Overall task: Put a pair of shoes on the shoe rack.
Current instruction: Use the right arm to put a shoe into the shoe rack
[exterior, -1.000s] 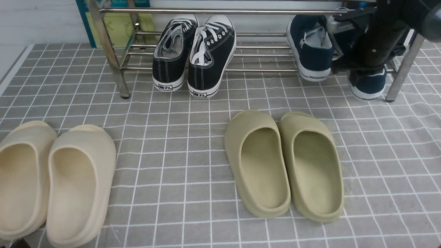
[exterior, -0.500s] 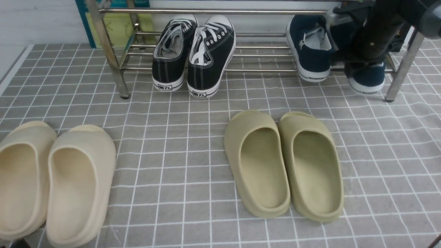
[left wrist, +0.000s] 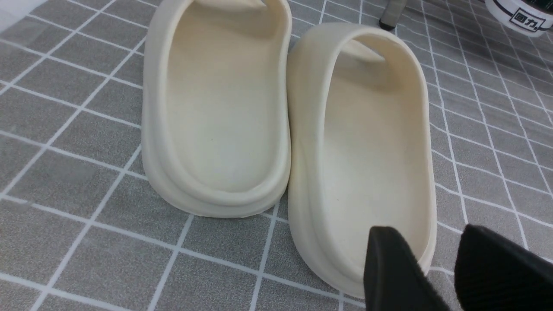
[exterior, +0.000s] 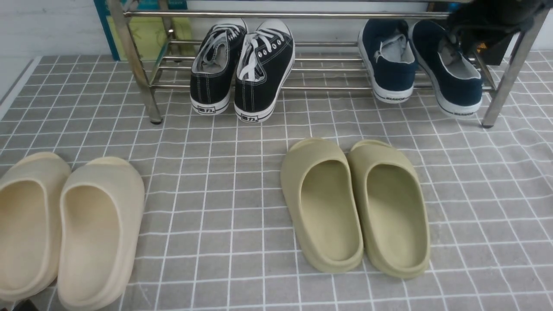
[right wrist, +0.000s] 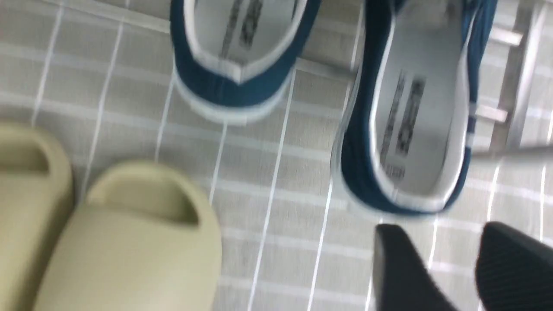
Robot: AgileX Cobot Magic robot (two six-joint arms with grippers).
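Nearest you on the left, the left tool (left wrist: 430, 233) is hovering by the heel end of the cream slides (exterior: 99, 233), over the right one of the pair, with its fingers standing apart and nothing between them. The two cream slides are lying side by side, touching, on the grey tiled counter (exterior: 224, 172), toes pointing away from you. To the right of the middle, the olive slides (exterior: 322, 207) are lying the same way, also pressed together and well apart from the cream pair. Farther on, the shoe rack (exterior: 276, 14) is standing across the far side of the counter. You are seeing the black sneakers (exterior: 259, 65) leaning on its lower bars left of centre, heels hanging over the front bar. The navy slip-ons (exterior: 391, 65) are sitting at the rack's right end, side by side with a small gap, toes up on the lower bars and heels tipping down over the front bar toward you; the right one is reaching a little nearer than the left. The right wrist view is blurred, but you are seeing the right tool (right wrist: 443, 231) spread and gripping nothing, just on the near side of the right slip-on's heel and not touching it. The right arm (exterior: 488, 21) is showing as a dark shape at the far right, beside the rack's top bar.
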